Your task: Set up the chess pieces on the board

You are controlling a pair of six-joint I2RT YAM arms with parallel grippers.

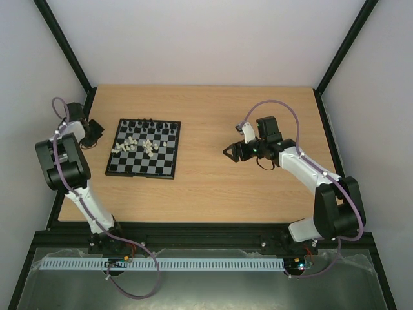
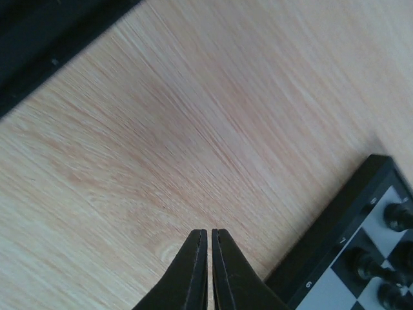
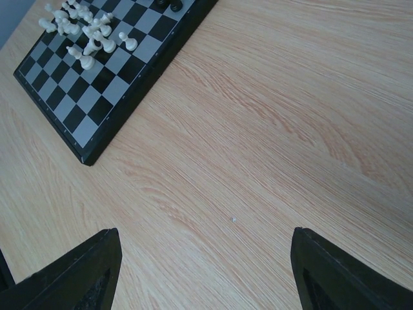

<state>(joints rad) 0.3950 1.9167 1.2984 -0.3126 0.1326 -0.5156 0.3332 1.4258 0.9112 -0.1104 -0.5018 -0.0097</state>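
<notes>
White pieces [image 1: 143, 145] sit jumbled mid-board [image 1: 141, 175], not yet ranked; black pieces [image 1: 150, 124] line its 12 o'clock edge. Board's square, no long axis, roughly parallel w/ table [image 1: 213, 110]. Left gripper [image 2: 208, 234], pinched closed & empty, at 9 o'clock; right gripper [image 3: 205, 258], spread wide, 3 o'clock, well apart, prob. staged to reach in.

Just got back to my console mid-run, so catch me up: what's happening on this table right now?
Neither arm is holding anything. The left pincer is shut and empty, over the bare table beside the left edge of the board. The right pincer is open and empty, over the table to the right of the board. The black pieces stand along the board's far edge. The white pieces sit bunched in a loose cluster near its middle, not yet lined up in rows.
</notes>
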